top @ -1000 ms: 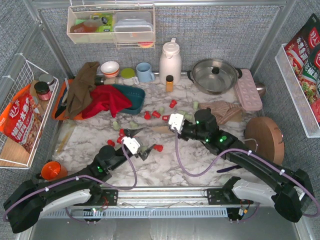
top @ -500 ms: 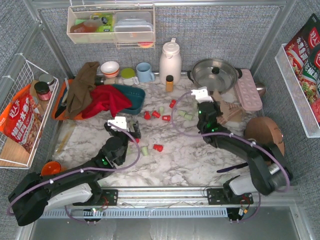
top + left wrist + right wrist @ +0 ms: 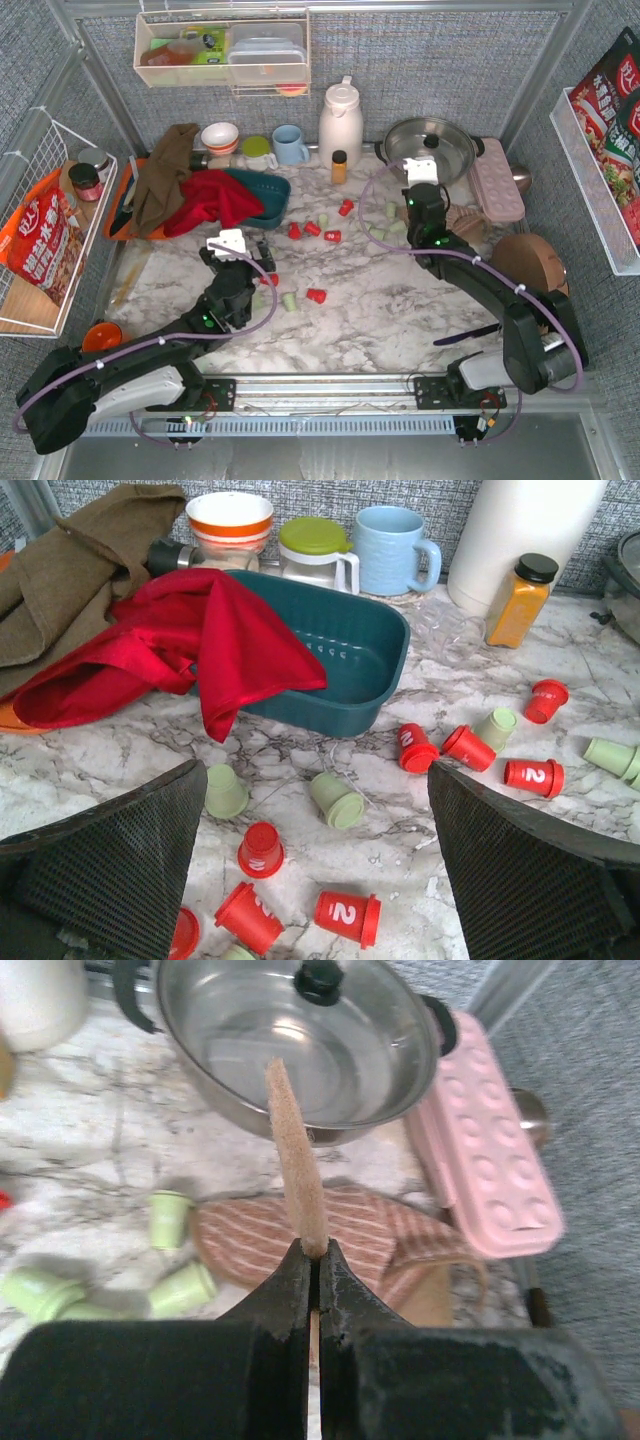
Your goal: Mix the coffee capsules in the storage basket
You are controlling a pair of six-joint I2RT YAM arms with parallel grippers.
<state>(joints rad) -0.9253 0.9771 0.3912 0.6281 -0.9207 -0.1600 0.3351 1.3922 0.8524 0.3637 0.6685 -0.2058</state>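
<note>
The coffee capsules (image 3: 347, 916), red ones marked with a white "2" and pale green ones, lie scattered on the marble tabletop (image 3: 400, 300). All of those in view are outside the storage basket (image 3: 352, 652). Some lie tipped on their sides and others stand on their wide ends. A loose group sits just in front of the basket's near wall, and a few more green ones lie farther to the right, beside a striped cloth (image 3: 350, 1228).

The dark teal basket stands at the back left of the table. A red cloth (image 3: 200, 640) is draped over its left half and a brown cloth (image 3: 80, 560) lies behind that. A blue mug (image 3: 395, 548), a white thermos (image 3: 520, 525) and an orange-brown bottle (image 3: 517, 602) with a black cap stand behind it.

The left gripper (image 3: 316, 772) faces the basket with its two mesh-textured fingers spread wide and nothing between them. Several capsules show on the marble in the gap between the fingers.

The right gripper (image 3: 315, 1250) is at the back right, well apart from the basket. Its jaws are pressed together on the base of a thin tan stick (image 3: 295, 1150). The stick points toward a steel pot (image 3: 300, 1070) with a black-knobbed lid. A pink tray (image 3: 490, 1160) with round hollows lies to the right of the pot.
</note>
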